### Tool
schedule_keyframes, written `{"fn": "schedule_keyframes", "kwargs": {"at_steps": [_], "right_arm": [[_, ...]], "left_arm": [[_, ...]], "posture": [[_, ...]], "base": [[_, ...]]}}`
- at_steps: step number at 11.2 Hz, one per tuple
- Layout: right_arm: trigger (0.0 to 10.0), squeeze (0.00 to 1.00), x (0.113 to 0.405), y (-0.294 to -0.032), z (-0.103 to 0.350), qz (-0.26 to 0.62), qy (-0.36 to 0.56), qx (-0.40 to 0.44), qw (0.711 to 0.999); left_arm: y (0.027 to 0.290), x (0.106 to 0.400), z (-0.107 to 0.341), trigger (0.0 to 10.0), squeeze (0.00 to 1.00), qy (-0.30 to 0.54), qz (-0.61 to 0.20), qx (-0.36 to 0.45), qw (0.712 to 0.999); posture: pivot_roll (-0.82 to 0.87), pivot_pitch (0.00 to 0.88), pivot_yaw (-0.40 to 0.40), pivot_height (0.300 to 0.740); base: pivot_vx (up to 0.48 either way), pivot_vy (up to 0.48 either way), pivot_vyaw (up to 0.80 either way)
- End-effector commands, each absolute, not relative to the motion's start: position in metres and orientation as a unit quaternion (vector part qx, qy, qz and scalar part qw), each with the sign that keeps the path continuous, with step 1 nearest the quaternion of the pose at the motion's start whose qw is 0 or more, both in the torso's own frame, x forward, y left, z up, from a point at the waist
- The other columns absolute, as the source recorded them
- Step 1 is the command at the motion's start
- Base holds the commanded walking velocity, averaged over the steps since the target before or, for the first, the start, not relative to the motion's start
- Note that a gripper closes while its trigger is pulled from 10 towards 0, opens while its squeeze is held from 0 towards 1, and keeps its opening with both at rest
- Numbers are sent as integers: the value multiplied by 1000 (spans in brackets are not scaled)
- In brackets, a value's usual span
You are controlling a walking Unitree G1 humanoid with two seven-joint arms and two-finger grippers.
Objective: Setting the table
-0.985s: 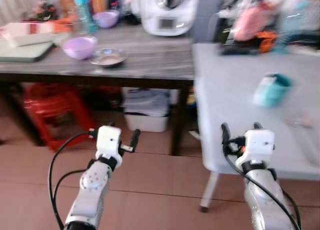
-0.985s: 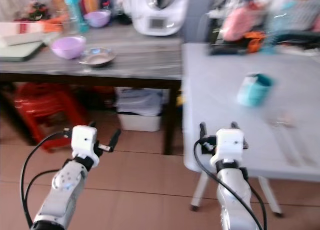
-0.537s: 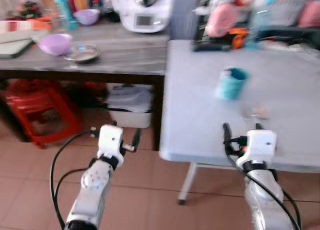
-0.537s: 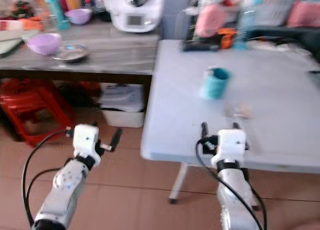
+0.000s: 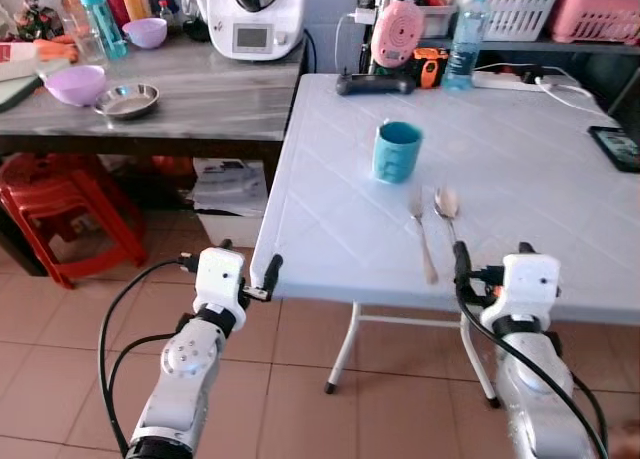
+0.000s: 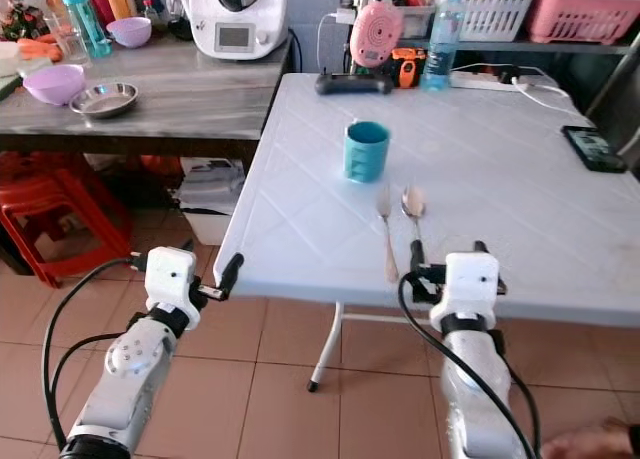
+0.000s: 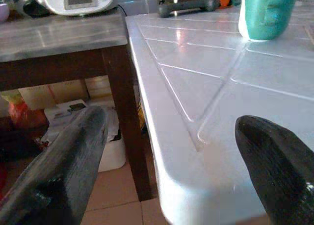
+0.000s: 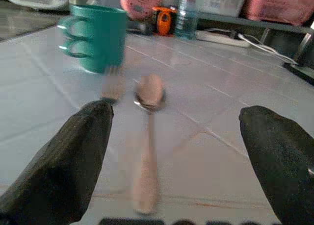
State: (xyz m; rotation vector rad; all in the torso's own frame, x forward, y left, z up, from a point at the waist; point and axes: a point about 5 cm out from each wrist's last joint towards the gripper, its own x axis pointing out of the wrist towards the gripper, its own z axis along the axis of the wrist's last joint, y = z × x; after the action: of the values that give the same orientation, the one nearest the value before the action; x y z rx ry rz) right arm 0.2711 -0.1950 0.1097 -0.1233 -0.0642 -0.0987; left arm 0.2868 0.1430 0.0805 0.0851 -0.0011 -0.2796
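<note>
On the white folding table [image 5: 520, 169], a teal mug [image 5: 396, 151] stands behind a fork [image 5: 422, 234] and spoon [image 5: 449, 211] lying side by side. The left gripper [image 5: 243, 269] hovers spread at the table's near corner; the right gripper [image 5: 490, 262], fingers apart, faces the spoon.

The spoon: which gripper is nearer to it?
Right. The right gripper is open at the table edge, just short of the spoon. The left gripper is open at the table's corner, farther off.
</note>
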Motion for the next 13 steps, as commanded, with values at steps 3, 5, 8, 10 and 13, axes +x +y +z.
{"fn": "schedule_keyframes", "kwargs": {"at_steps": [3, 5, 8, 10, 13], "right_arm": [[10000, 0, 289, -192, 122, -25, -33, -54, 998], [10000, 0, 304, -186, 124, -5, -17, -43, 999], [10000, 0, 327, -172, 129, 19, 10, -41, 999], [10000, 0, 336, -166, 127, 21, 36, -36, 998], [10000, 0, 345, -165, 114, 17, 80, -16, 997]], "left_arm": [[137, 281, 85, 10000, 0, -12, -222, 28, 975], [120, 270, 89, 10000, 0, -26, -337, 59, 939], [124, 266, 96, 10000, 0, -31, -369, 47, 928], [123, 265, 99, 10000, 0, -32, -383, 31, 923], [120, 268, 107, 10000, 0, -56, -390, 34, 918]], "posture": [[-16, 51, 12, 740], [-12, 62, 11, 740], [1, 95, 14, 740], [1, 102, 11, 740], [2, 100, 13, 740]], "base": [[0, 0, 0], [0, 0, 0], [0, 0, 0], [0, 0, 0], [0, 0, 0]]}}
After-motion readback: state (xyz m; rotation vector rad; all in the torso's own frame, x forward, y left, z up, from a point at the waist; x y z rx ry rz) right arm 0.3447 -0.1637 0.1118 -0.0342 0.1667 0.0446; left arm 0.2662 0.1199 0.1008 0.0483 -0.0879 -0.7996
